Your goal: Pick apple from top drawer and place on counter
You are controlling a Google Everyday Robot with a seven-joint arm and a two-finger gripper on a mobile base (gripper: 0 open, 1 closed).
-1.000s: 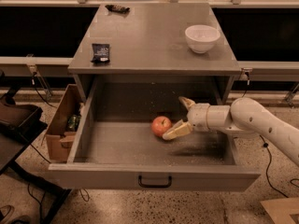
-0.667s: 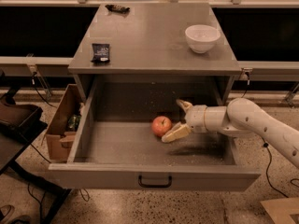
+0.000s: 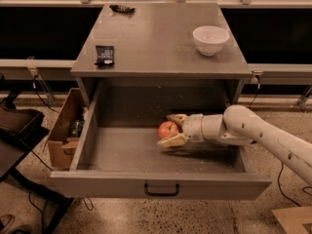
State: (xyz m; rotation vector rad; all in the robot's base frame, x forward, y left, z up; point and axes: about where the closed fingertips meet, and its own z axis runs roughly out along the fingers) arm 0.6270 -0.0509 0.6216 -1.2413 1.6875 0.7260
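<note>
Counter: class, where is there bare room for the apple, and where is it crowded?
Bare: middle and front of the counter, between the dark packet and the white bowl. Crowded: right half of the top drawer, where the gripper is at the apple.

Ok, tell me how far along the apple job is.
Done: the top drawer stands open and the pincer is inside it. In hand: its open fingers flank the apple, which sits on the drawer floor. Left: close, lift, and set it on the counter.
</note>
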